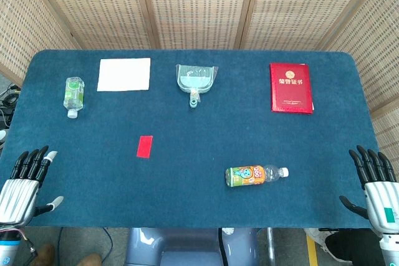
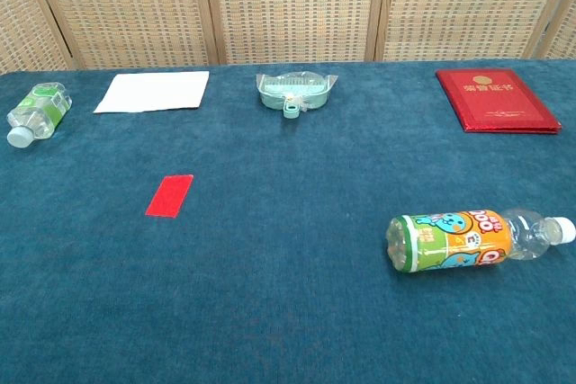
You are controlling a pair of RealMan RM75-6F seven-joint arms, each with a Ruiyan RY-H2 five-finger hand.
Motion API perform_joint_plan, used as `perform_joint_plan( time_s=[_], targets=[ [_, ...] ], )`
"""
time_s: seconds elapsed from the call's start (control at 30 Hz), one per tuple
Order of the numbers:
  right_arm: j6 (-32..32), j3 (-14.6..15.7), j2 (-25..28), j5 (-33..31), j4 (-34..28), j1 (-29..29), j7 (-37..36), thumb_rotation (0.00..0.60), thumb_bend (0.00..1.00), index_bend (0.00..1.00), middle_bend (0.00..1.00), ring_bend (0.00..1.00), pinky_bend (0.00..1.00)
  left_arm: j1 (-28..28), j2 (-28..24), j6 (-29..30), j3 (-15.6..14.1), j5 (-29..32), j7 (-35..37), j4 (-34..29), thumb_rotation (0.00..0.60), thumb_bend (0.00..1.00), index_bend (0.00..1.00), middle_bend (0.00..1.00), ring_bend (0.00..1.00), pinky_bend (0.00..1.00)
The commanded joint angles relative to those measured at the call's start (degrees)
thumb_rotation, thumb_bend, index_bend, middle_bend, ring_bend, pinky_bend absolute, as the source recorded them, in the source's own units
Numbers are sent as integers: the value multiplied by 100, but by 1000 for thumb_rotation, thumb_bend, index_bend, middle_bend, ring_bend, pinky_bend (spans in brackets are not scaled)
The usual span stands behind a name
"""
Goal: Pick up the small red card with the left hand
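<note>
The small red card (image 1: pixel 144 146) lies flat on the blue bench (image 1: pixel 187 191), left of centre and well apart from both hands. The left hand (image 1: pixel 25 182) rests at the bench's near left corner, holding nothing, its fingers spread and pointing away from the robot; the card sits ahead of it and to its right. The right hand (image 1: pixel 377 185) sits at the near right corner, likewise empty with fingers apart. The chest view shows neither hand.

Counted: one red card, two bottles, a green-labelled one (image 1: pixel 73 96) at far left and an orange-labelled one (image 1: pixel 255 175) lying on its side near the right, one white sheet (image 1: pixel 124 74), one pale green dustpan (image 1: pixel 196 81), and one red booklet (image 1: pixel 290 87).
</note>
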State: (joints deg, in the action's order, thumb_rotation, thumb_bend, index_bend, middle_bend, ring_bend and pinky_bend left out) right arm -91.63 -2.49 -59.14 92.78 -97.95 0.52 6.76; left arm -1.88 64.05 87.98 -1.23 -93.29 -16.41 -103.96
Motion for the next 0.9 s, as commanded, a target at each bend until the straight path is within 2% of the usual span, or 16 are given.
perform_joint_plan(
  time_s=[0.03,0.33,0.5,0.53,0.77,0.9],
  targets=[
    [3,1,4,-2,0,0,-13,600,0,0,0,0,0,-1,3,-6,-4,3,1,5,600,0,0,0,0,0],
    [35,8,19,4,-68,12,-17,600,0,1,0,0,0,-188,127,-330,92,192,-15,160,600,0,0,0,0,0],
    [68,0,26,-24,-17,29,-132,600,0,7,0,0,0,-784,441,-965,516,477,250,563,600,0,2,0,0,0],
    [94,-12,29,-43,-22,47,-141,600,0,9,0,0,0,-971,545,-1127,635,506,332,703,600,0,20,0,0,0],
    [331,-112,35,-289,-4,171,-183,600,0,17,0,0,0,-1879,1119,-2079,1085,854,456,1328,600,0,313,0,0,0],
    [504,-166,35,-476,36,247,-229,600,0,17,0,0,0,-2281,1512,-2566,1206,1190,361,1694,600,28,377,0,0,0]
  ],
)
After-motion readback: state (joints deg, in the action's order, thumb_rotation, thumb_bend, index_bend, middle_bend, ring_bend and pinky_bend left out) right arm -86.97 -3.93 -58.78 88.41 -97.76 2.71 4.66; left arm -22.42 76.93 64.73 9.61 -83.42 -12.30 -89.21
